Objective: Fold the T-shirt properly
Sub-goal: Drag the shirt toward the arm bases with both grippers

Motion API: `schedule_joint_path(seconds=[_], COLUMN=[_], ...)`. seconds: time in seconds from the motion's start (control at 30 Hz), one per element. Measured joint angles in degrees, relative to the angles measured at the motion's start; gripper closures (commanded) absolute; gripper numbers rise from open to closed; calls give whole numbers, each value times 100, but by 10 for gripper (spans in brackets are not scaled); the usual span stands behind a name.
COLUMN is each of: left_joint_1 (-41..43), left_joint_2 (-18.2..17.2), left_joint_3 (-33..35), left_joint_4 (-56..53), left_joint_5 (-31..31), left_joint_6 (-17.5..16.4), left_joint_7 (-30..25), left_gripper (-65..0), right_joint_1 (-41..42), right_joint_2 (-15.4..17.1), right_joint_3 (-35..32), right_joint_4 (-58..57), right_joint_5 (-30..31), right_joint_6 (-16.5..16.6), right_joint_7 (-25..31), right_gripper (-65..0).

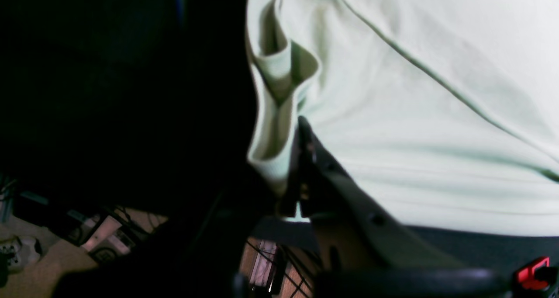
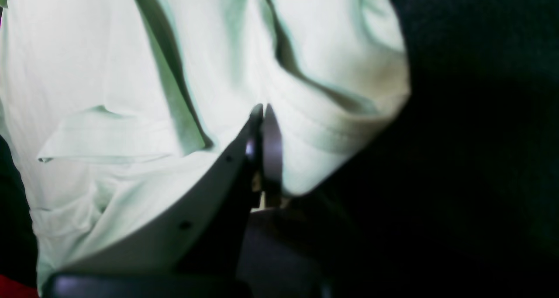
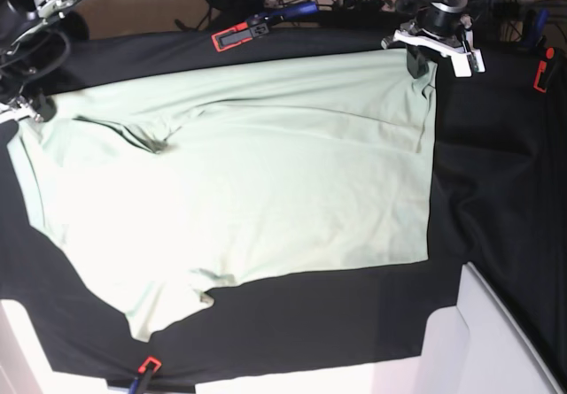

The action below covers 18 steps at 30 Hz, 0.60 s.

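Observation:
The pale mint-green T-shirt [image 3: 266, 173] lies spread out on the black cloth, wrinkled, with one sleeve toward the near left. My left gripper [image 3: 418, 65] is at the shirt's far right corner. In the left wrist view it [image 1: 300, 132] is shut on the shirt's hem [image 1: 270, 158]. My right gripper [image 3: 37, 109] is at the shirt's far left corner. In the right wrist view it [image 2: 262, 110] is shut on a fold of the shirt [image 2: 109, 71]. The blue tag does not show.
The black cloth [image 3: 496, 190] covers the table, held by red clamps at the back [image 3: 232, 37], the right [image 3: 539, 75] and the front [image 3: 146, 367]. A white panel [image 3: 478, 341] stands at the near right. Cables lie behind the table.

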<state>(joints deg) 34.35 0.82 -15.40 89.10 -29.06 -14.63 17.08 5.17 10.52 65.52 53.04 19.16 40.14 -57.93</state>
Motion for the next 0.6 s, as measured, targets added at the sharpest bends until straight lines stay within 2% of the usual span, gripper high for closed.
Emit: schedule_joint_path(seconds=[0.13, 0.33, 0.6], left_joint_1=[13, 31, 105], left_joint_2=[17, 400, 393], left_joint_3=[0, -378, -501], left_joint_4=[-13, -22, -35], left_joint_5=[0, 4, 7], left_joint_6=[0, -26, -44], left_joint_7=[-4, -9, 2], left_gripper=[0, 0, 0], right_joint_1=[-28, -70, -109], right_joint_2=[-33, -50, -63], right_joint_3=[4, 2, -2], right_joint_4=[24, 35, 39], right_joint_5=[0, 22, 63], right_joint_6=[52, 55, 57], right_joint_7=[11, 46, 48], right_gripper=[-1, -1, -1])
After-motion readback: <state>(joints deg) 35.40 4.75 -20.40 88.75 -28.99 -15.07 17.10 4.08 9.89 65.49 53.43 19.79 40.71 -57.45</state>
